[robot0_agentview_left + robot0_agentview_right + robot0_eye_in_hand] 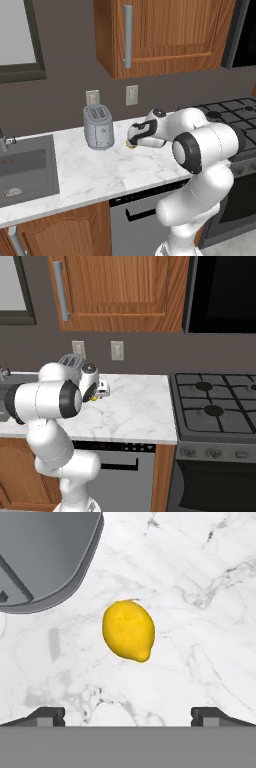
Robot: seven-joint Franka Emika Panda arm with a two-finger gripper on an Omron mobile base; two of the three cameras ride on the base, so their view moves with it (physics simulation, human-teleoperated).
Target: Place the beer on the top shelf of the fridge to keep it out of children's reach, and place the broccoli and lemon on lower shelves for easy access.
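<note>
Hovering over the marble counter [95, 172], the claw [127, 714] has its tips spread wide apart, nothing between them.

Item: lemon [128, 630]. Lies alone on bare stone, directly under the hand camera, centred between the two fingertips [47, 714]; that centring suggests a straight descent for a grasp. In the left base view it shows only as a yellow sliver [130, 145] under the claw.

Item: toaster [98, 127]. Stands near the lemon, apart from it; its grey rounded body [40, 557] takes one corner of the hand view.

Clearances: open marble on the lemon's other sides. The toaster side is the tight one. Sink [25, 170] lies beyond the toaster, stove [215, 406] at the counter's far end, both well apart from the fruit.
</note>
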